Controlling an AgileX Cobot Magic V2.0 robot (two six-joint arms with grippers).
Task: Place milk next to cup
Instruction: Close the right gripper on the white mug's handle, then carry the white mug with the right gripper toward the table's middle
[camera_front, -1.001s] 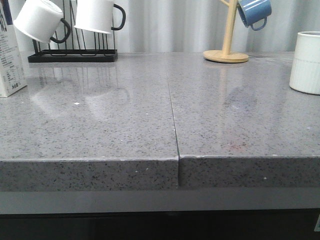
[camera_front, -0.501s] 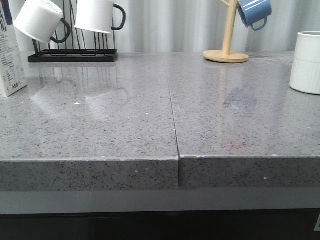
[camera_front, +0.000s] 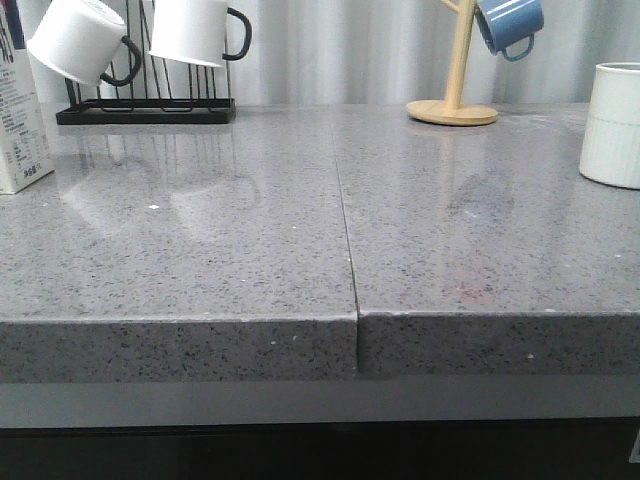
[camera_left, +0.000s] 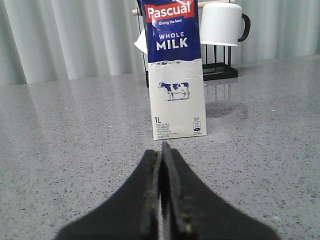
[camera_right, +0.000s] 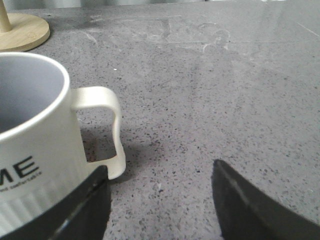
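At the counter's (camera_front: 250, 260) left edge the milk (camera_left: 175, 75) stands upright, unheld, facing the left claw (camera_left: 162, 165) (jaws pressed together, empty), well apart from the cup (camera_front: 612, 125) at the right edge, which the right claw (camera_right: 160, 200), jaws spread, empty, sits just beside.

Glossy grey speckled countertop (camera_front: 200, 260) before pale pleated curtains (camera_front: 340, 50).
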